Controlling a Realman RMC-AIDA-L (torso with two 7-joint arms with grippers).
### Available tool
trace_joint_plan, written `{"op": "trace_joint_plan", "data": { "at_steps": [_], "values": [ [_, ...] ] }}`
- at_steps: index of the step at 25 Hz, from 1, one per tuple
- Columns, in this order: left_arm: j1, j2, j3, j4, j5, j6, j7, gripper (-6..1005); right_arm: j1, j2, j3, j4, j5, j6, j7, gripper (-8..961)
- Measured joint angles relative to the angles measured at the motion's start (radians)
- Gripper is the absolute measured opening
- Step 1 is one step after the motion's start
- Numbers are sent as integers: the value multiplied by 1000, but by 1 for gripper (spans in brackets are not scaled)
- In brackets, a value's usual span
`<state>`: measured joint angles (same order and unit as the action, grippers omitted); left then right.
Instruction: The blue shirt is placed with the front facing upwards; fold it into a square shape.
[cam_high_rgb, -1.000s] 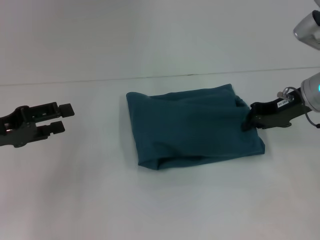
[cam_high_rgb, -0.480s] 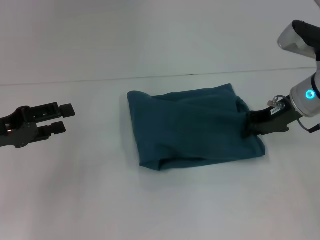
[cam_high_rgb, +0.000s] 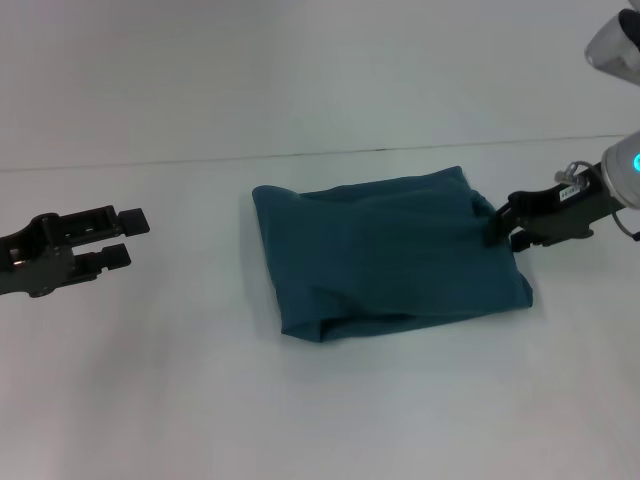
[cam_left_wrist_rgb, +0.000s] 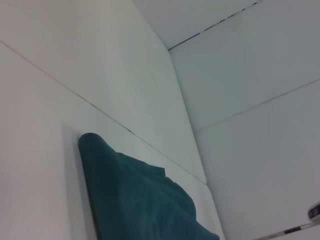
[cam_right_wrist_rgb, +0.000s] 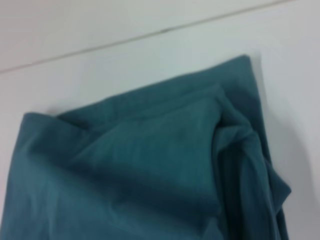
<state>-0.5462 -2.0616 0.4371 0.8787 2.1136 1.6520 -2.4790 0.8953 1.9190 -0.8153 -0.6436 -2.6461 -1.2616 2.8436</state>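
Observation:
The blue shirt lies folded into a rough square in the middle of the white table, plain teal cloth facing up. Its right edge is bunched into a small ridge. My right gripper sits at that right edge, touching the cloth near the far right corner. The right wrist view is filled with the shirt's folds and shows none of the gripper. My left gripper hovers open far to the left of the shirt, holding nothing. In the left wrist view the shirt is seen from the side.
The white table stretches around the shirt on all sides. Its far edge meets a pale wall behind.
My right gripper has shifted slightly toward the far right corner of the shirt. The shirt's outline has barely changed. The left arm has stayed still.

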Motion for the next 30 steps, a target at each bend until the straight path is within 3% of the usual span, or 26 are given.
{"op": "trace_joint_plan", "data": {
  "at_steps": [1, 7, 11, 20, 30],
  "values": [
    [0, 0, 0, 0, 0, 0, 0, 735, -2, -1, 7, -11, 0, -6, 0, 354],
    [-2, 0, 0, 0, 0, 0, -1, 735, -12, -3, 74, -81, 0, -10, -4, 430],
    [-4, 0, 0, 0, 0, -9, -1, 735, 7, 4, 75, -73, 1, 35, -9, 429],
    [-9, -6, 1, -1, 0, -22, 0, 736, 45, 58, 51, 53, -3, 231, -12, 426],
    [-10, -10, 0, -8, 0, -23, 2, 736, 46, 63, 24, 87, -4, 304, -4, 418]
  ]
}}
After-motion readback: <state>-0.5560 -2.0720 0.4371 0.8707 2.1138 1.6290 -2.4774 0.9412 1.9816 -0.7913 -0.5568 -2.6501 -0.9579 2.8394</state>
